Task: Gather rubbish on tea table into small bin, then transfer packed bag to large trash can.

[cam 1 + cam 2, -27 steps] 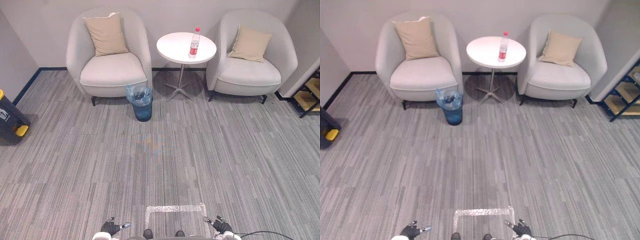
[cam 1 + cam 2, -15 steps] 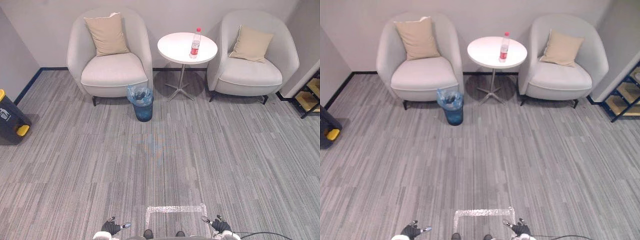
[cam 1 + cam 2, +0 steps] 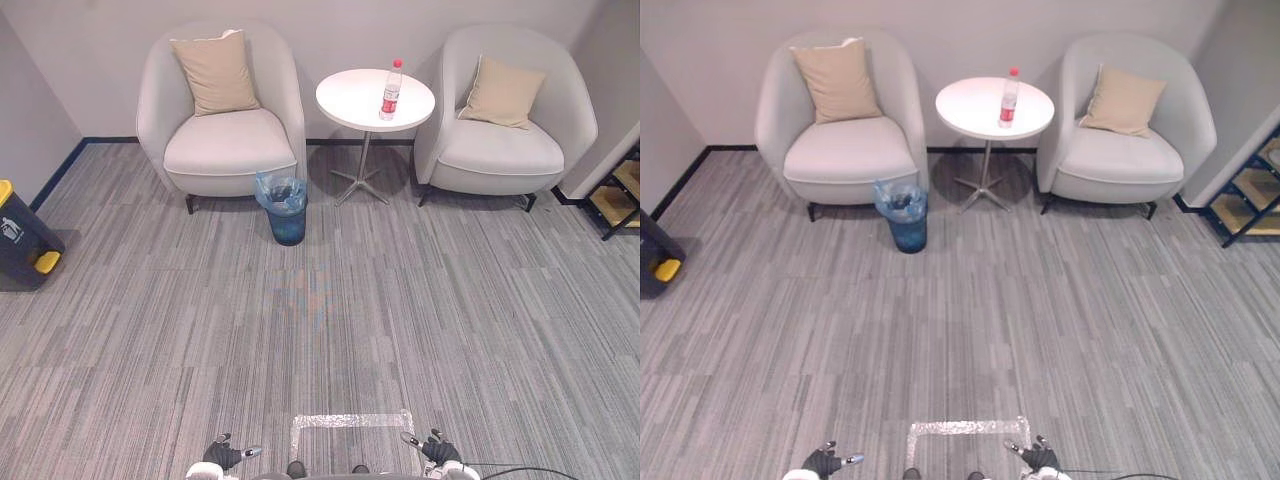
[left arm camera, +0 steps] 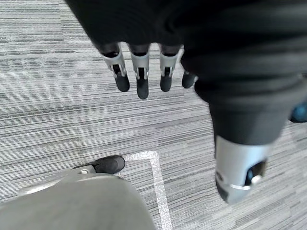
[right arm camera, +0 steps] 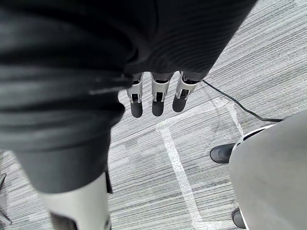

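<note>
Left eye view. A round white tea table stands at far centre, between the left armchair [image 3: 220,140] and the right armchair [image 3: 505,145]. A red-capped bottle [image 3: 390,89] stands upright on the tea table's right part. The small bin [image 3: 286,207], lined with a blue bag, sits on the carpet [image 3: 320,300] just near-left of the tea table's foot, beside the left armchair. The large trash can [image 3: 24,233], dark with yellow, is at the left edge. The left hand [image 3: 224,456] and right hand [image 3: 436,450] are low at the near edge, either side of a tape square [image 3: 350,420], well apart from bottle and bin.

Right eye view. Same layout. More of a blue-framed shelf [image 3: 1250,195] shows at the right edge, and the trash can is cut to a sliver.

Left wrist view. The fingers [image 4: 142,79] hang straight and slightly spread with the thumb [image 4: 237,175] apart, empty, over carpet and a tape corner.

Right wrist view. The fingers [image 5: 158,98] are straight, side by side and empty, above the tape line.
</note>
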{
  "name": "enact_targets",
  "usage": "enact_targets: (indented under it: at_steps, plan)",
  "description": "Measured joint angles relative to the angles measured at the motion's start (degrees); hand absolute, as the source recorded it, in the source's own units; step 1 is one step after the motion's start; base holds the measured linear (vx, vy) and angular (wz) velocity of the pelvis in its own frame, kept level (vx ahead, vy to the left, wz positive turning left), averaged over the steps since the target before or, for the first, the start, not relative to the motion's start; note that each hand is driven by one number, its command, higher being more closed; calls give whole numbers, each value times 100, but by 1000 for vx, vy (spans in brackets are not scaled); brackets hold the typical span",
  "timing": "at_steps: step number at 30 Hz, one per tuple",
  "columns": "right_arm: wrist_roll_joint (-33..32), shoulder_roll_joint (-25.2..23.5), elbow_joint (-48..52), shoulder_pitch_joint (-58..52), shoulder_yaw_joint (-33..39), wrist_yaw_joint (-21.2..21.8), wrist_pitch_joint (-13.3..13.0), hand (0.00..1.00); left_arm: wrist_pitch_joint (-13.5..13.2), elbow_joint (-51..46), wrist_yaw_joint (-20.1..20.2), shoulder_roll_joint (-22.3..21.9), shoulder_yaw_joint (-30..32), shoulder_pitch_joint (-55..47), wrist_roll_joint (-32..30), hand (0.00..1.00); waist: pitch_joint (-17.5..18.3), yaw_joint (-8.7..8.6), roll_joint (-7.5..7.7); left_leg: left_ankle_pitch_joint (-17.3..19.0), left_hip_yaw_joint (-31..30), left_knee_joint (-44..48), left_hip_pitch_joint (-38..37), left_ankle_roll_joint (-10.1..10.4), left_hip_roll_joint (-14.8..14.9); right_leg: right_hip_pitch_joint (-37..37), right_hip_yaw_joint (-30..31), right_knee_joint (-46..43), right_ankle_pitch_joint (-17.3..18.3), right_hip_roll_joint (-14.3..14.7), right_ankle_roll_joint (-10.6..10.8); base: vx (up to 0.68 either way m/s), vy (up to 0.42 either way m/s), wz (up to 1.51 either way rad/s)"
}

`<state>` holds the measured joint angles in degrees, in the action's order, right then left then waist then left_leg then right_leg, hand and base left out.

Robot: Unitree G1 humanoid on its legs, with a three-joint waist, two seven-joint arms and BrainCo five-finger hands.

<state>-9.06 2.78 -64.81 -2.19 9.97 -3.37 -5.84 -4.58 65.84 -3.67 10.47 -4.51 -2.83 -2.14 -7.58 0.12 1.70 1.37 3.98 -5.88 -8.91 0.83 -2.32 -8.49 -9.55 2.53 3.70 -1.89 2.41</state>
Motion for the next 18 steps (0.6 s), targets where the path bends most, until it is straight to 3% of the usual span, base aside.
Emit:
enact_targets:
  at_steps: [8,11,12,14,15,16,18]
  plan:
    - [-115,-16,41,2,2,3,-19,0,12,-2,-1,40,-48,104,16,0,-54,-19,35,179,229,219,154,65,82,181,182,-149,50,63,-80,-10,-22,-12]
    - [-296,-16,106,-5,13,-1,-46,0,31,-6,-1,63,-49,226,21,0,-181,-41,19,877,440,1510,648,182,289,355,285,-641,354,128,-202,1,-72,-29]
    - [-367,-11,137,-5,17,-3,-53,0,31,-28,-2,67,-48,248,25,0,-229,-54,10,1074,575,2065,804,348,409,368,312,-743,530,151,-276,1,-89,-23]
    - [-466,-31,150,-11,75,-8,-55,0,32,-142,-5,80,67,248,28,0,-275,-52,40,1116,782,3132,1212,419,566,333,378,-870,661,153,-346,16,-88,-17]
    - [-478,-29,264,-53,135,-10,-50,0,30,-349,-15,19,245,213,79,0,-316,-27,-11,1080,836,4087,1564,443,748,325,458,-1064,803,182,-396,91,-85,-28]
    - [-501,-40,363,-114,148,-13,-52,0,32,-459,-34,-52,423,169,132,0,-358,-9,-61,941,838,4779,1816,420,884,294,505,-1211,917,208,-466,153,-57,-37]
    - [-528,-33,548,-138,116,-61,-49,0,26,-661,-121,-136,601,53,256,0,-388,8,-113,1107,885,5629,2286,289,1067,153,675,-1380,1130,193,-591,216,11,-30]
